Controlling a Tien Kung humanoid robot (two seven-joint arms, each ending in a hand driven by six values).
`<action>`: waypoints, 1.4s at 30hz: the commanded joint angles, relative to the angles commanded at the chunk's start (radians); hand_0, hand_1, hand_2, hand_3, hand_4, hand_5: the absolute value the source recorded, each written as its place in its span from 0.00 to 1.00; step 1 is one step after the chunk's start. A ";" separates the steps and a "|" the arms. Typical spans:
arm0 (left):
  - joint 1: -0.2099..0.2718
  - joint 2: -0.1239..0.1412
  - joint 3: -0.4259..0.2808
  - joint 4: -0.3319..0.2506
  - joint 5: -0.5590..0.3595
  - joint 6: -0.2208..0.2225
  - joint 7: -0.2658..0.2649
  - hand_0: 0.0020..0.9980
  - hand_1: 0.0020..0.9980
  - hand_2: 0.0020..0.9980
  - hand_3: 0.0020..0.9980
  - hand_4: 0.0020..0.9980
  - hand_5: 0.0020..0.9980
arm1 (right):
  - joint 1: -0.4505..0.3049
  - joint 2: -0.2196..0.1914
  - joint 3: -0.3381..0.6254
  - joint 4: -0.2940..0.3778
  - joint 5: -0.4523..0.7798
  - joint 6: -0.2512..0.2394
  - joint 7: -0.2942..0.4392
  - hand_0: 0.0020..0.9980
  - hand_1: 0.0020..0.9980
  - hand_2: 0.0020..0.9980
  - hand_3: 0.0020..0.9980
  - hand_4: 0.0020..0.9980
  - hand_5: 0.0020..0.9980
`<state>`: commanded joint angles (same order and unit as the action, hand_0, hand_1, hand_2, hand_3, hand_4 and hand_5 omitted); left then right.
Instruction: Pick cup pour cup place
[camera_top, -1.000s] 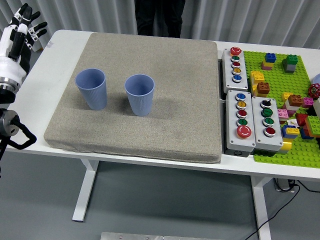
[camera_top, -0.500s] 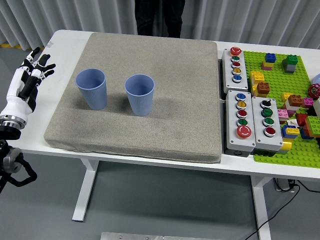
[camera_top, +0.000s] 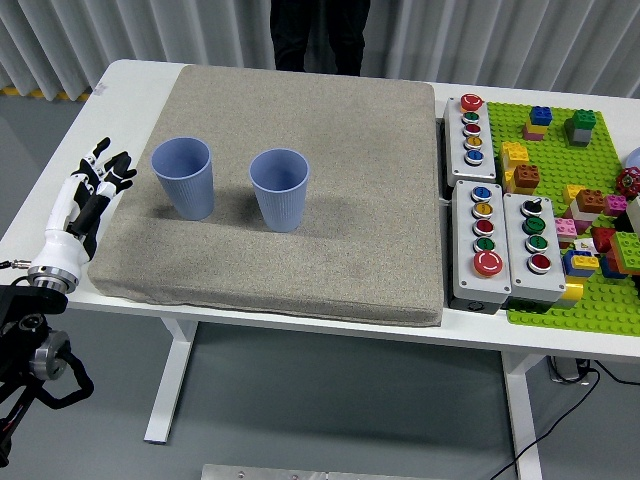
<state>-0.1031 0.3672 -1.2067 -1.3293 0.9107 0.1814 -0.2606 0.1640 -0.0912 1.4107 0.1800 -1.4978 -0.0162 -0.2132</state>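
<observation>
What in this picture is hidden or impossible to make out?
- Head view: the two blue cups may hold something; their own walls hide the bottoms.
- The person beyond the table: cut off by the top edge.
- The right hand: outside the frame.
- The block board: cropped at the right edge.

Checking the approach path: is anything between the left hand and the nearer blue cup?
Nothing; in the head view only bare grey mat separates the open left hand from the left blue cup.
</observation>
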 joint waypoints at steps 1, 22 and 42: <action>0.009 0.000 0.006 -0.003 0.001 -0.009 0.001 0.79 0.79 0.90 1.00 0.85 0.33 | 0.001 0.000 0.000 0.000 0.000 0.000 0.000 0.69 0.66 0.59 0.59 0.00 0.10; -0.007 0.003 0.045 0.051 0.081 -0.057 0.032 0.86 0.84 0.98 1.00 0.79 0.15 | 0.008 0.002 -0.016 0.000 0.019 -0.002 0.000 0.69 0.66 0.59 0.59 0.00 0.11; -0.068 -0.021 0.060 0.118 0.084 -0.035 0.032 0.92 0.86 0.99 1.00 0.82 0.20 | 0.009 0.005 -0.024 0.000 0.032 -0.003 0.000 0.69 0.66 0.59 0.59 0.00 0.11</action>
<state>-0.1715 0.3458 -1.1462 -1.2115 0.9950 0.1462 -0.2284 0.1728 -0.0863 1.3868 0.1800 -1.4656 -0.0196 -0.2129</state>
